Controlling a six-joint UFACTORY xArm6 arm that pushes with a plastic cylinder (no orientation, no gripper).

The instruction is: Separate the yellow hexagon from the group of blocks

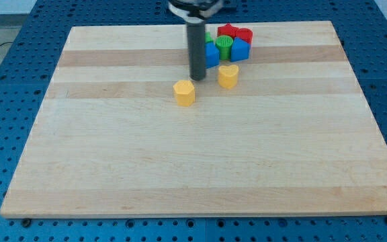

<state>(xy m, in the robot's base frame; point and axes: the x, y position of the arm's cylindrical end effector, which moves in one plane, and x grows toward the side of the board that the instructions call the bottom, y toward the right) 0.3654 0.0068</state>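
The yellow hexagon (185,93) sits alone on the wooden board (193,154), below and left of the block cluster. My tip (198,78) stands just above and right of it, a small gap apart. A yellow heart-shaped block (228,76) lies to the tip's right. Behind the rod, a blue block (211,54) is partly hidden. The cluster near the view's top holds a green block (224,46), another blue block (240,50), a red star-like block (228,31) and a red block (244,35).
The board rests on a blue perforated table (19,74). The board's top edge runs just above the cluster.
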